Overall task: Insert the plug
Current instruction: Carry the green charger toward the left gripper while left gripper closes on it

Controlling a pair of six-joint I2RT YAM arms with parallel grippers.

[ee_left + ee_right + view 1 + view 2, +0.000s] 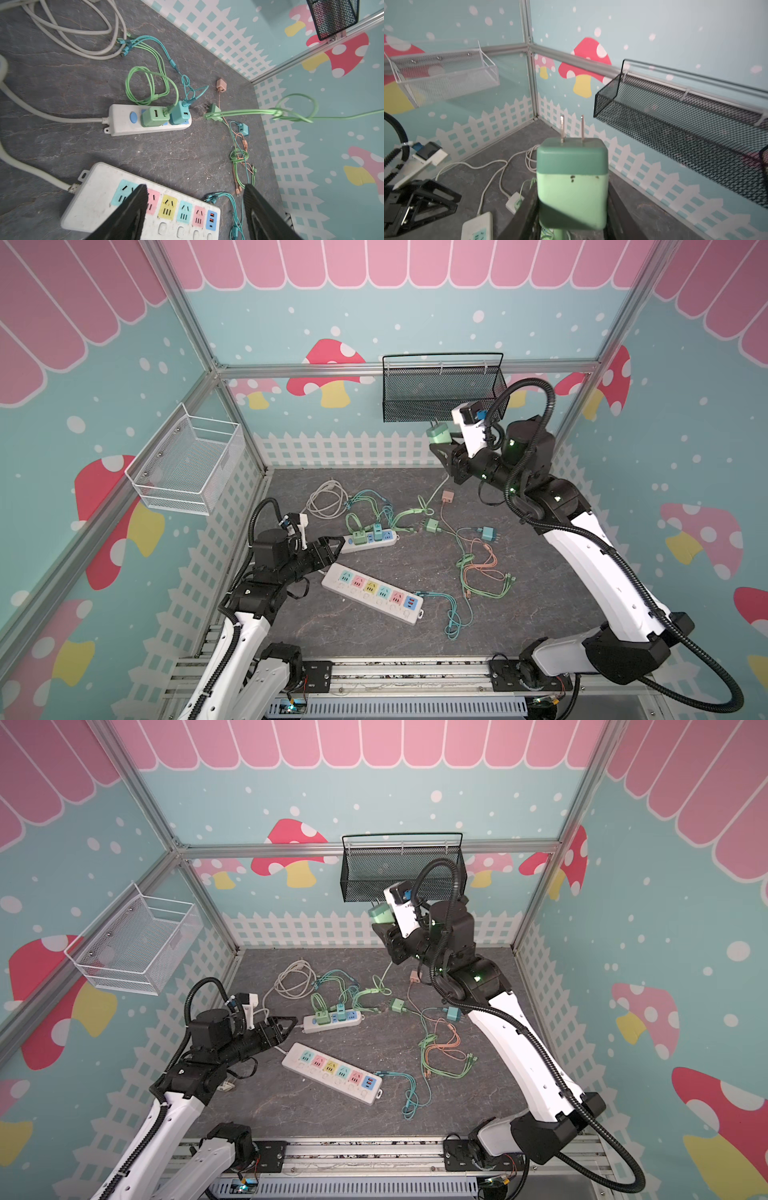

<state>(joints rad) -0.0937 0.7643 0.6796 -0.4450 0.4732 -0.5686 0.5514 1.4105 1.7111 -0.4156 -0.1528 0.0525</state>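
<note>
The right claw (444, 448) grips the green charger plug (572, 176), prongs upward, upper centre of frame; the left claw (195, 187) hangs open. The knotted green cable (249, 112) could snag and twist the plug askew.

Two-tone green cube plug (572, 182): high above the tabletop (540, 605), clamped in right end effector (441, 444), two bare metal prongs pointing up. Its green cable (437, 489) trails down. White power strip (372, 593) lies flat, coloured sockets facing up.

My right gripper (444, 444) held the green plug (437, 433) high by the black basket (440, 393). My left gripper (334, 545), seemingly parted, hovered near the small strip (384, 543).
</note>
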